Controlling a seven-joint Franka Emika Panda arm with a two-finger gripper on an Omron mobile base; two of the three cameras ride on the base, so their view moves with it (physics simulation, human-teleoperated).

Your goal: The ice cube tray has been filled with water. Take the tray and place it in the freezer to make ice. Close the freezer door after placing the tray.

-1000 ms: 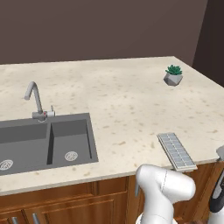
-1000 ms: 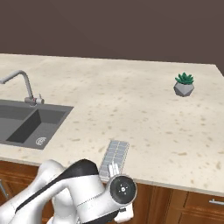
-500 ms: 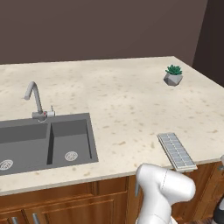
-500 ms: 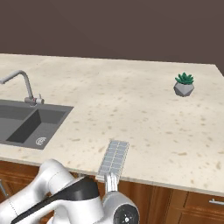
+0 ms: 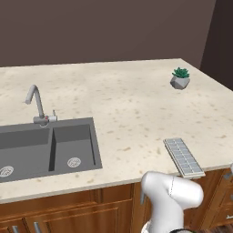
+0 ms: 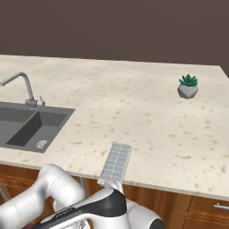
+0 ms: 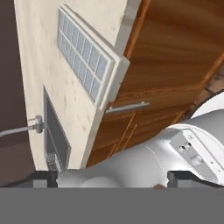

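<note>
Tray at tabletop front edge, untouched.
The tray (image 5: 184,157) is seen lying flat on the tabletop (image 5: 136,104), one end overhanging its front edge; bare surface lies around it, sink (image 5: 45,148) well apart. Fingers (image 7: 109,180) are held apart, low beside the cabinets (image 7: 175,65).

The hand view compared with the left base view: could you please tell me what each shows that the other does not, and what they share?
The hand view alone shows the wooden cabinet front below the counter edge from close by, with a drawer handle, and the tool, its fingertips wide apart. The left base view alone shows the small potted plant at the far right of the counter. Both show the ice cube tray overhanging the counter edge, the sink and the faucet.
</note>
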